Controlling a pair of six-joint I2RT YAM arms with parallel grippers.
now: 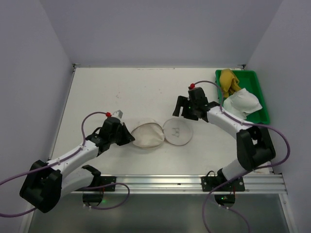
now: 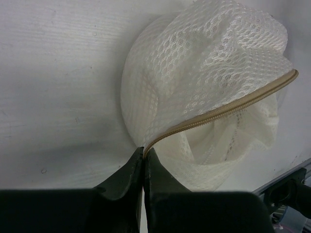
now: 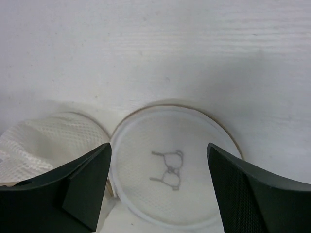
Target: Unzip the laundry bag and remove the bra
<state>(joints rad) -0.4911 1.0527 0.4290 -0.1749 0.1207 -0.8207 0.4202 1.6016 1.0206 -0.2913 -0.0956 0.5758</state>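
A robotics lab cell: a plain white bench (image 1: 121,87) boxed in by blank pale walls (image 1: 29,58). The left arm (image 1: 73,155) and right arm (image 1: 228,121) are bolted to an aluminium rail (image 1: 160,181), trailing purple cables (image 1: 83,127).

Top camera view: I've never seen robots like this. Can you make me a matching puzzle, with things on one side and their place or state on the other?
Things:
1. laundry bag
2. bra
3. left end effector
4. right end effector

Place or state:
A. in the green tray
B. open, holding nothing
C. unzipped, lying mid-table
D. pinched shut on a zipper edge

Pairs: 1-C, 2-A, 3-D, 4-B
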